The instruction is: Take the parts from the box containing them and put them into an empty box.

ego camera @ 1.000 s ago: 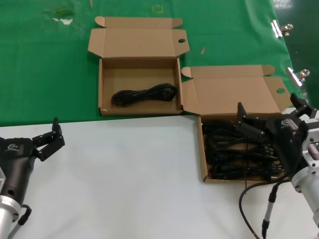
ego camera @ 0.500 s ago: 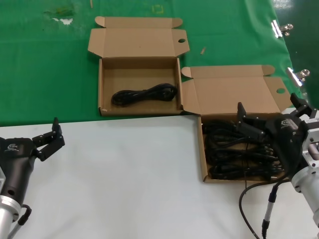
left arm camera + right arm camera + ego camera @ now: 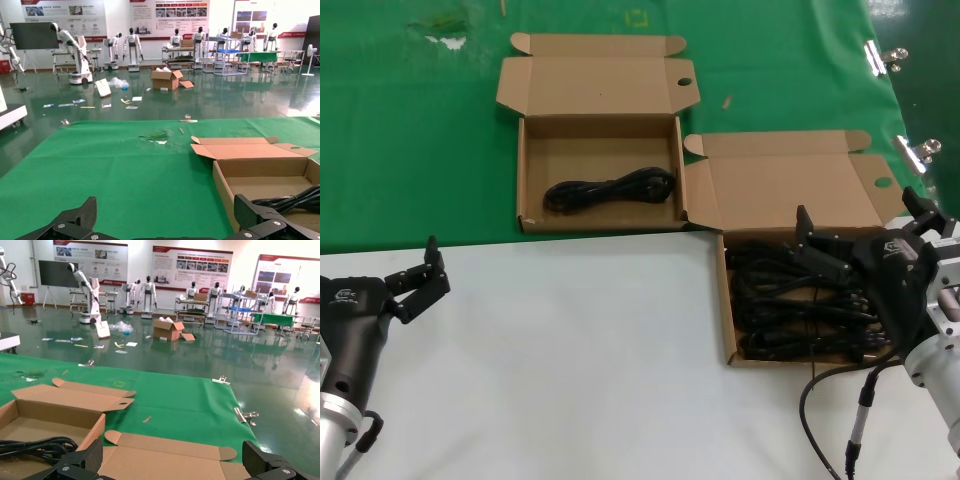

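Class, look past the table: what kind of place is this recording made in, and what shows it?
Probably a robotics lab or showroom hall: humanoid robots lined along the back wall, wall posters, and a green cloth worktable with cardboard boxes.

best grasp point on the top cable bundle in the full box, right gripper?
Probably the middle of a cable bundle, from straight above. The bundles lie flat and lengthwise across the full box, walls blocking side access. The right gripper, open, hovers over the box's far end. They overlap, so separating one looks tricky.
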Controlling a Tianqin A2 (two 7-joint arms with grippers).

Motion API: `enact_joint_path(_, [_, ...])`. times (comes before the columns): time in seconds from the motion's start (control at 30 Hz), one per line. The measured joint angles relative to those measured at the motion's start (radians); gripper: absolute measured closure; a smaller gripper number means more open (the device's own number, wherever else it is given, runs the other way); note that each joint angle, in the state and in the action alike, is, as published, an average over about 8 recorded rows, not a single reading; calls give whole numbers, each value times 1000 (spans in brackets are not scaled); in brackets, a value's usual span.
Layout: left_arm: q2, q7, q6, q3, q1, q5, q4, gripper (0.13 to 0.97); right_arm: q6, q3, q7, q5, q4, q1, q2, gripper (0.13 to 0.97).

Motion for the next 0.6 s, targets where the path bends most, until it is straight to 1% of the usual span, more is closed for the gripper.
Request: enact_joint_path(0.6, [0, 0, 0, 0, 0, 0, 0, 132, 0, 0, 0, 0, 0, 0, 0, 129])
